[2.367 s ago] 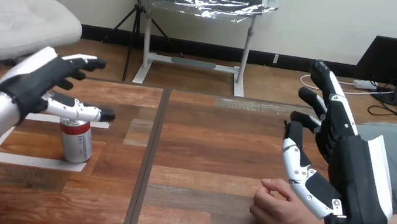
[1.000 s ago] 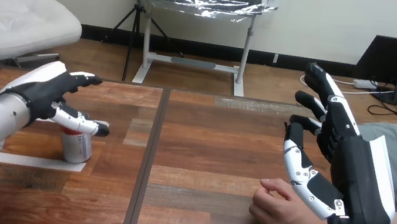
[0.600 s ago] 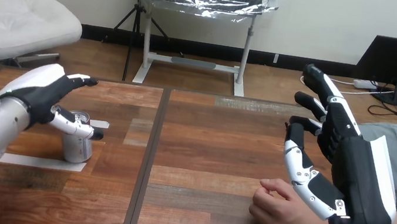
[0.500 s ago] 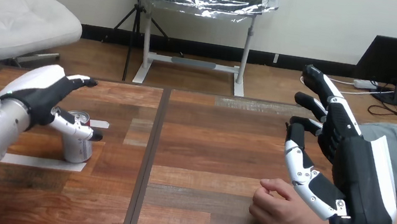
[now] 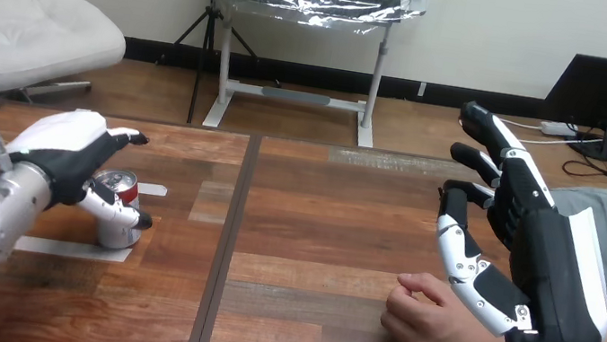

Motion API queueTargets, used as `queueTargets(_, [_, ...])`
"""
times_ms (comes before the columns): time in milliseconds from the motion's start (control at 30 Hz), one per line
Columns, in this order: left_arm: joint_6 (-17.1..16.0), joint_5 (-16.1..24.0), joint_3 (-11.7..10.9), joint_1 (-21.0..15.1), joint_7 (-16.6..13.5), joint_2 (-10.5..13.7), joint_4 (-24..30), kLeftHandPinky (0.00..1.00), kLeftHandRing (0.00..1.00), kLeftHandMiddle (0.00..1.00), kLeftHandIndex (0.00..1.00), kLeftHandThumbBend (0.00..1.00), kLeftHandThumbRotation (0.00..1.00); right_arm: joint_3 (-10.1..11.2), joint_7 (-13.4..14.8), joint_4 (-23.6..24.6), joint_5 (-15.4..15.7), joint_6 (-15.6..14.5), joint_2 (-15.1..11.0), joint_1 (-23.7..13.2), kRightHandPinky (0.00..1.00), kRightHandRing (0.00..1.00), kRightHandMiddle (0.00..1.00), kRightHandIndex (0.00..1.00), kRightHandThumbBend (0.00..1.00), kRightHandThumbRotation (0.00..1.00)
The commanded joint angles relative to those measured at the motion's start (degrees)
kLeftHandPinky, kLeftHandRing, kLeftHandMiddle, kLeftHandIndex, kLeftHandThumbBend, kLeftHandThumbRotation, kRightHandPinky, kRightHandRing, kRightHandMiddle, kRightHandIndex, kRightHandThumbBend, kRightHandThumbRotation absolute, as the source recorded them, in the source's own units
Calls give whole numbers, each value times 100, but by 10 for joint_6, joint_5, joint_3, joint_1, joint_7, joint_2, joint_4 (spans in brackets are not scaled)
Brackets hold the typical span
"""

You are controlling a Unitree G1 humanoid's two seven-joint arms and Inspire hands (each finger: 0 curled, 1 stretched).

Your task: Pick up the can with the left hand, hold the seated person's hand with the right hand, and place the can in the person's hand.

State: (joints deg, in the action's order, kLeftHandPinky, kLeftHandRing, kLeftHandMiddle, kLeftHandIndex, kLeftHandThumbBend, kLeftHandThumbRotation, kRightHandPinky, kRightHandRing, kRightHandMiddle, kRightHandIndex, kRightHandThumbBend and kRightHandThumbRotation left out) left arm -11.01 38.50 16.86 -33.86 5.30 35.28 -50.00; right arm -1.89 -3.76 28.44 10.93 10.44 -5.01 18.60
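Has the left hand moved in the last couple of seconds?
Yes. The left hand has sunk from above the can to its level, thumb in front; the can stays by the white tape.

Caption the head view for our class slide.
Left hand open at the can; right hand open by the person's hand.

Lower left of the frame: the thumb of the left hand crosses the can, hiding a band of its side; whether the two touch cannot be told. Lower right: the right hand covers the wrist end of the person's hand, whose forearm runs off the right edge.
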Motion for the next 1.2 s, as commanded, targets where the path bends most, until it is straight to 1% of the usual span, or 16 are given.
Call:
queueTargets(0, [-11, 20, 19, -57, -34, 4, -15, 87, 91, 92, 90, 78, 35, 4, 0, 9, -6, 9, -7, -36, 73, 85, 91, 87, 10, 0])
queueTargets(233, [-7, 33, 33, -64, -47, 0, -31, 88, 91, 92, 90, 77, 35, 6, -2, 4, -9, 16, -9, -38, 72, 85, 90, 86, 10, 0])
queueTargets(267, [-9, 33, 36, -65, -58, -5, -43, 88, 91, 92, 90, 77, 34, 7, -3, 5, -10, 17, -10, -37, 71, 84, 90, 85, 10, 0])
queueTargets(300, [-10, 33, 37, -65, -66, -9, -52, 85, 89, 91, 89, 77, 32, 7, -4, 5, -11, 17, -10, -36, 70, 84, 89, 85, 11, 0])
queueTargets(367, [-12, 33, 40, -66, -78, -16, -67, 82, 88, 90, 88, 77, 31, 8, -5, 5, -12, 17, -11, -36, 70, 84, 89, 85, 12, 0])
queueTargets(567, [-10, 31, 45, -74, -88, -25, -92, 76, 84, 87, 84, 77, 29, 9, -5, 5, -12, 16, -10, -36, 69, 83, 89, 83, 13, 0])
queueTargets(733, [-9, 26, 48, -78, -100, -33, -112, 73, 82, 85, 83, 77, 28, 10, -7, 6, -12, 17, -10, -36, 69, 83, 89, 82, 14, 0])
queueTargets(933, [-10, 25, 51, -80, -113, -39, -123, 69, 79, 82, 79, 76, 23, 12, -8, 7, -12, 17, -12, -34, 69, 83, 89, 82, 14, 0])
queueTargets(1033, [-10, 23, 51, -80, -117, -41, -126, 66, 76, 80, 78, 76, 22, 13, -9, 8, -13, 17, -12, -33, 68, 83, 88, 81, 14, 0])
queueTargets(1167, [-9, 21, 50, -81, -118, -43, -129, 60, 70, 73, 75, 76, 19, 14, -9, 9, -15, 16, -13, -33, 68, 83, 88, 81, 14, 0])
